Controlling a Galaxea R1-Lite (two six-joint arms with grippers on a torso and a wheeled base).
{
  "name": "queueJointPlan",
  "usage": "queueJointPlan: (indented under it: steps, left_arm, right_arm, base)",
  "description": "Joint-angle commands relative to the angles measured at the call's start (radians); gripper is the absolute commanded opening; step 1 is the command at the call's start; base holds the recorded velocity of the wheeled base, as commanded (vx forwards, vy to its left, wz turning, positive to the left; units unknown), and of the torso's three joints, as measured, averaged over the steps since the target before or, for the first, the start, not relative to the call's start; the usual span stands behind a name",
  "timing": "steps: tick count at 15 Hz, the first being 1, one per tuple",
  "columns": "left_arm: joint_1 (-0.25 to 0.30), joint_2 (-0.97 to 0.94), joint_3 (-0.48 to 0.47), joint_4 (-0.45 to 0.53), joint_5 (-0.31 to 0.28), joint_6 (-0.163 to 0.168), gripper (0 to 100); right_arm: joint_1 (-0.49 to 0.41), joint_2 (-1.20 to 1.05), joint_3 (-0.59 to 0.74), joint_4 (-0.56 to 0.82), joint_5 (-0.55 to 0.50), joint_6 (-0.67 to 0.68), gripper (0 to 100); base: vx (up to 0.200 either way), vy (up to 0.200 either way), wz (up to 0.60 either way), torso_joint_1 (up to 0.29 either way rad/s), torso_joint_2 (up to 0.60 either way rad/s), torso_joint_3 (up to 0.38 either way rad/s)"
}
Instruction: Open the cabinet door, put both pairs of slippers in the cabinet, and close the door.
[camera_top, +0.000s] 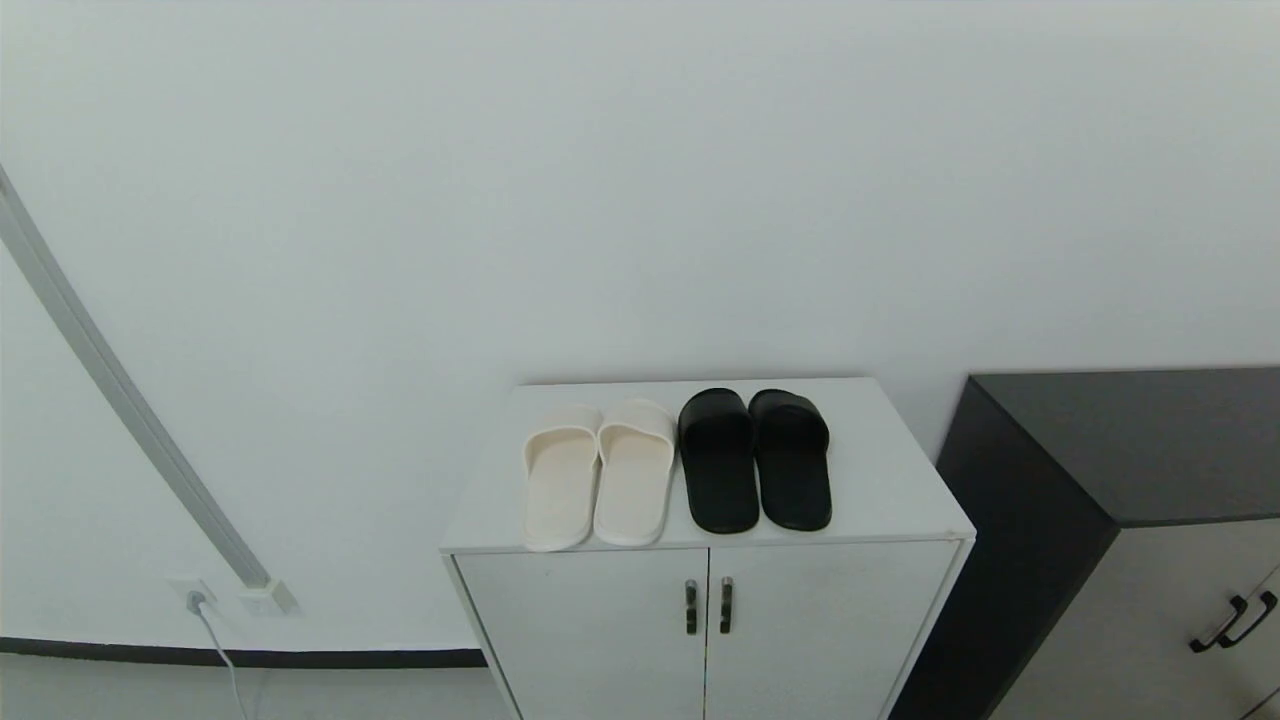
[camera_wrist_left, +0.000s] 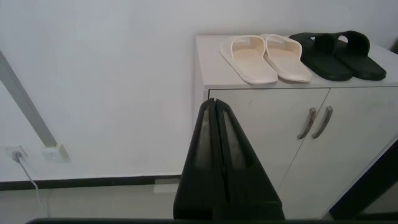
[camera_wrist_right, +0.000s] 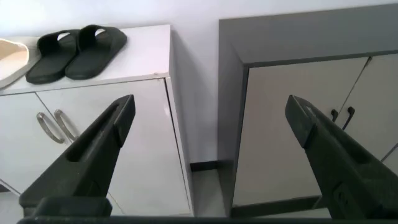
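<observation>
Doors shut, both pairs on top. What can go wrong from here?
1. Door handles sit close together; a grasp may catch both.
2. White slippers reach the top's front edge; a door jolt could tip them off.
3. Dark cabinet stands close on the right; swung wide, the right door may hit it.

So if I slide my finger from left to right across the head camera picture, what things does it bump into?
First the wall socket → white slippers → black slippers → dark cabinet.
</observation>
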Motion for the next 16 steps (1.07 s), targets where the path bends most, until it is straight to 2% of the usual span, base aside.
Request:
queueJointPlan:
  steps: [1, 2, 4, 5, 7, 10, 13, 16]
  left_arm:
    - [0.000, 0.001, 0.000, 0.000, 0.001, 0.001, 0]
    - [0.000, 0.001, 0.000, 0.000, -0.001, 0.006, 0]
    - [0.000, 0.001, 0.002, 0.000, -0.002, 0.011, 0]
    - [0.000, 0.001, 0.002, 0.000, -0.002, 0.012, 0]
    - [0.000, 0.001, 0.000, 0.000, -0.004, 0.012, 0]
    - [0.000, 0.001, 0.000, 0.000, -0.011, 0.014, 0]
    - [0.000, 0.001, 0.000, 0.000, -0.011, 0.014, 0]
    - [0.000, 0.001, 0.000, 0.000, -0.013, 0.014, 0]
  right_arm:
    - [0.000, 0.001, 0.000, -0.003, -0.001, 0.003, 100]
    - [0.000, 0.001, -0.002, -0.009, -0.003, 0.013, 100]
    - [0.005, 0.095, -0.215, 0.014, -0.001, 0.196, 100]
    - [0.005, 0.150, -0.244, 0.047, 0.015, 0.201, 100]
    - [0.005, 0.276, -0.150, 0.045, 0.086, 0.090, 100]
    - [0.025, 0.383, -0.080, 0.004, 0.161, 0.038, 100]
    - [0.026, 0.550, -0.121, -0.084, 0.176, 0.035, 100]
    - [0.066, 0.750, -0.202, -0.185, 0.173, 0.043, 100]
  base:
    - [0.000, 0.000, 0.00, 0.000, 0.00, 0.000]
    - [0.000, 0.000, 0.00, 0.000, 0.00, 0.000]
    - [0.000, 0.000, 0.00, 0.000, 0.00, 0.000]
    - [0.000, 0.000, 0.00, 0.000, 0.00, 0.000]
    - [0.000, 0.000, 0.00, 0.000, 0.00, 0.000]
    - [0.000, 0.000, 0.00, 0.000, 0.00, 0.000]
    - [0.000, 0.000, 0.00, 0.000, 0.00, 0.000]
    - [0.000, 0.000, 0.00, 0.000, 0.00, 0.000]
